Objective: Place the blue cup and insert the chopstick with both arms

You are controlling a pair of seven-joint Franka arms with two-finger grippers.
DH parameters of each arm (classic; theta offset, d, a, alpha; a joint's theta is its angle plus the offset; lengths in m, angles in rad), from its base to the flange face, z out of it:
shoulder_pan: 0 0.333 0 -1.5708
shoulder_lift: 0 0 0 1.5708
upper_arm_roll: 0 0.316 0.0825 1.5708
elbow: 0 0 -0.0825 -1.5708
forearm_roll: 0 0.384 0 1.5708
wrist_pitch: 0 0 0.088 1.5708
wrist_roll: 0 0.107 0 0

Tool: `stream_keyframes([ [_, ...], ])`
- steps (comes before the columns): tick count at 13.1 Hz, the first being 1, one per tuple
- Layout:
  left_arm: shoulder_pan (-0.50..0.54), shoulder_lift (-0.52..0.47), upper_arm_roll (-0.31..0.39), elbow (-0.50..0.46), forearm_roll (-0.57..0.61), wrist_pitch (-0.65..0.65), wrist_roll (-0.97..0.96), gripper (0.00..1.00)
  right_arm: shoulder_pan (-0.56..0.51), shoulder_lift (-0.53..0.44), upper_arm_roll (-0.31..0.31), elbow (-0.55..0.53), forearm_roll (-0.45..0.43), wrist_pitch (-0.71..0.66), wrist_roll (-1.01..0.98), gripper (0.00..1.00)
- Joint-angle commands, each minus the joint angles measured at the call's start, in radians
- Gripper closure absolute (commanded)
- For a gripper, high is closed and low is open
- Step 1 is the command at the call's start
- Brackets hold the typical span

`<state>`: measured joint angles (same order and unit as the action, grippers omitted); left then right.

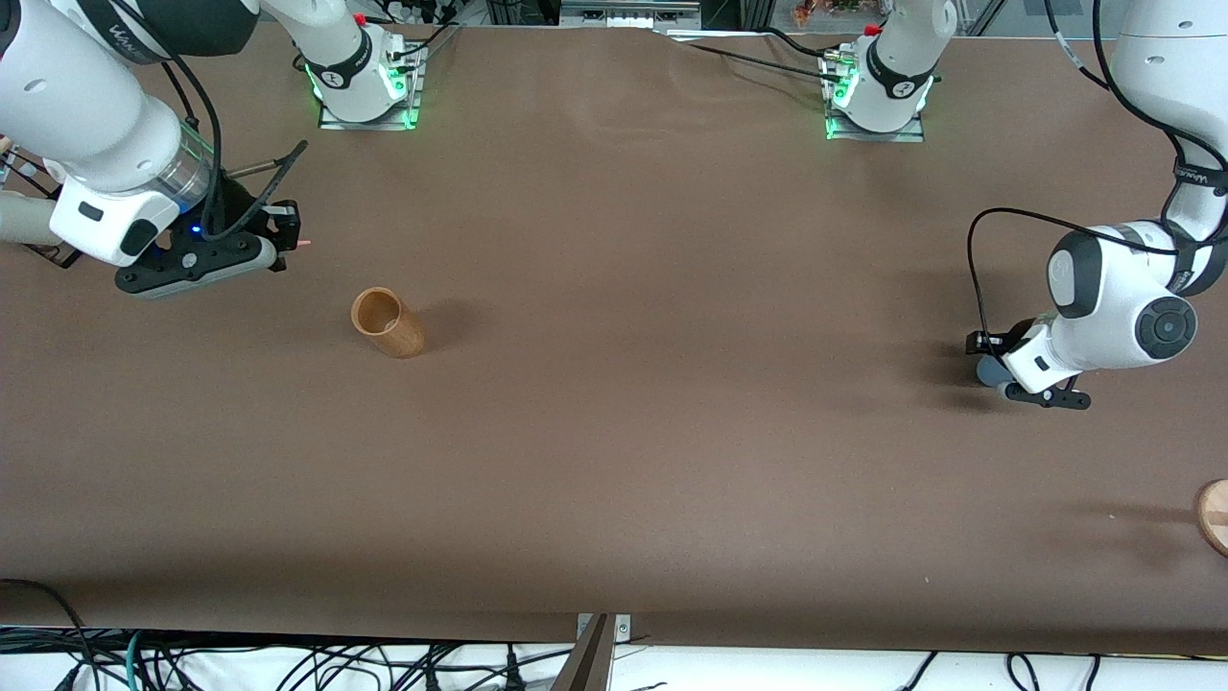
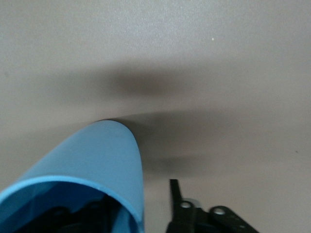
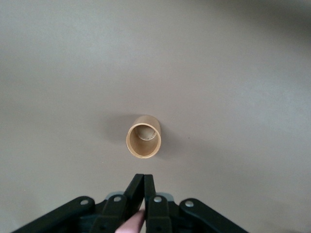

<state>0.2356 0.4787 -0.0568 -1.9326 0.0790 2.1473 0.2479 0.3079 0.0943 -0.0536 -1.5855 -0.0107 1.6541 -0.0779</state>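
Note:
The blue cup (image 1: 987,369) stands on the table at the left arm's end and fills the near part of the left wrist view (image 2: 97,160), mouth toward the camera. My left gripper (image 1: 998,374) is low at the cup and open. It straddles the cup's wall (image 2: 145,187): one finger is inside the cup, and the other finger (image 2: 174,194) is outside with a gap to the wall. My right gripper (image 1: 286,230) is shut on the pink chopstick (image 1: 304,246), over bare table at the right arm's end. The chopstick's end shows between the closed fingers in the right wrist view (image 3: 133,223).
A brown wooden cylinder holder (image 1: 387,323) stands upright and open-topped, close to the right gripper; it also shows in the right wrist view (image 3: 144,136). A round wooden disc (image 1: 1214,516) lies at the table's edge at the left arm's end.

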Motion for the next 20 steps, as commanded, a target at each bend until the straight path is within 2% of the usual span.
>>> stream_keyframes([
  [1,-0.001,-0.022,-0.003,0.037,0.002,-0.081,0.004,1.00,0.005,-0.002,0.006,-0.002,-0.014,0.001,0.007,1.00],
  [4,-0.001,-0.037,-0.003,0.049,-0.014,-0.087,0.002,1.00,0.005,0.005,0.006,-0.002,-0.014,0.001,0.006,1.00],
  [6,-0.040,-0.060,-0.008,0.085,-0.065,-0.101,-0.025,1.00,0.005,0.007,0.006,-0.001,-0.014,0.001,0.006,1.00],
  [9,-0.189,-0.057,-0.040,0.216,-0.096,-0.197,-0.294,1.00,0.019,0.015,0.006,0.001,-0.015,0.015,0.007,1.00],
  [12,-0.353,-0.035,-0.078,0.314,-0.093,-0.201,-0.456,1.00,0.020,0.024,0.006,0.002,-0.015,0.030,0.007,1.00],
  [16,-0.569,0.073,-0.078,0.447,-0.093,-0.201,-0.608,1.00,0.013,0.035,0.003,0.006,-0.011,0.036,0.006,1.00],
  [20,-0.723,0.248,-0.074,0.642,-0.096,-0.199,-0.807,1.00,0.013,0.035,0.003,0.007,-0.012,0.039,0.004,1.00],
])
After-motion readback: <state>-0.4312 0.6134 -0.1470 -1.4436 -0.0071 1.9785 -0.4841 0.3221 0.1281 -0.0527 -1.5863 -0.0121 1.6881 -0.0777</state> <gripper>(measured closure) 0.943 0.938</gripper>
